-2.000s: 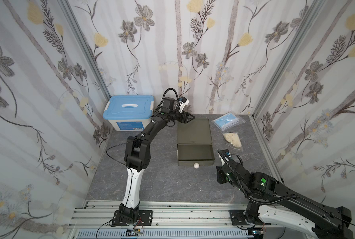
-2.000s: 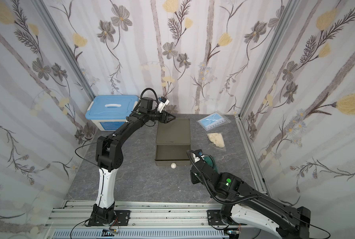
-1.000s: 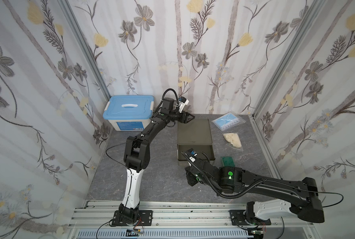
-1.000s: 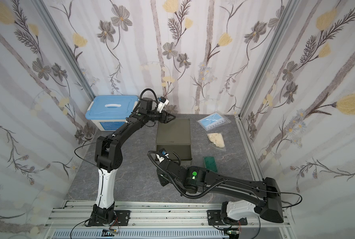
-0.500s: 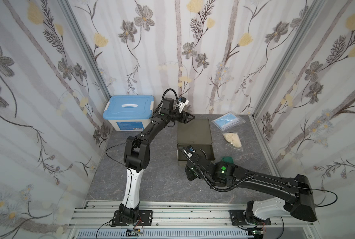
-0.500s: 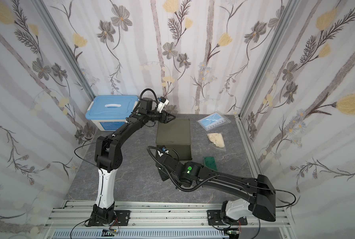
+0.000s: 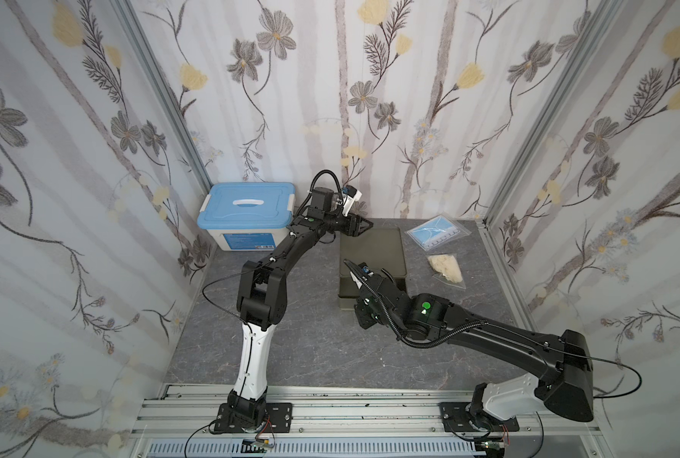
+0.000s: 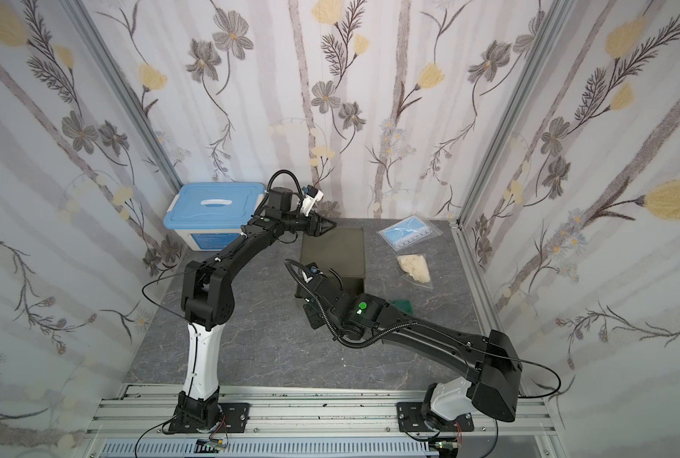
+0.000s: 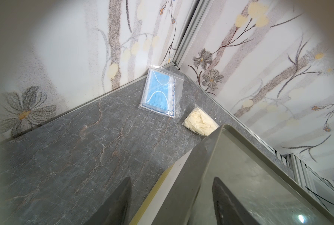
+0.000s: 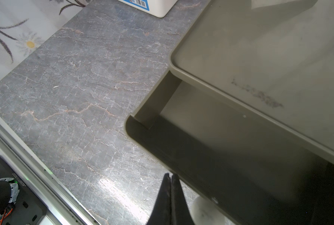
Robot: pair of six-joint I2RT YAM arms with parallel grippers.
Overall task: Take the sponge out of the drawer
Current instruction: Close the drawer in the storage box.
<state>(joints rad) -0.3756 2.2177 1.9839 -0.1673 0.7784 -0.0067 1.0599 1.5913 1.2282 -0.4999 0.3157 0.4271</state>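
The green sponge (image 8: 402, 305) lies on the table to the right of the olive cabinet (image 7: 372, 250), outside the drawer (image 10: 201, 109); only a corner shows past my right arm. The drawer stands slightly pulled out, and the part of its inside that shows is bare. My right gripper (image 10: 170, 176) is shut and empty, low before the drawer's front wall beside its white knob (image 10: 207, 212). In both top views this gripper (image 7: 364, 319) hangs at the drawer's front left. My left gripper (image 9: 172, 194) straddles the cabinet's back edge, one finger outside the wall and one over the top.
A blue-lidded storage box (image 7: 247, 206) stands at the back left. A bag of blue face masks (image 7: 435, 234) and a bag of pale gloves (image 7: 445, 267) lie to the right of the cabinet. An aluminium rail (image 7: 330, 408) runs along the front.
My right arm has swung left from the sponge's spot to the drawer's front, leaving the sponge on the table. The left arm has not moved.
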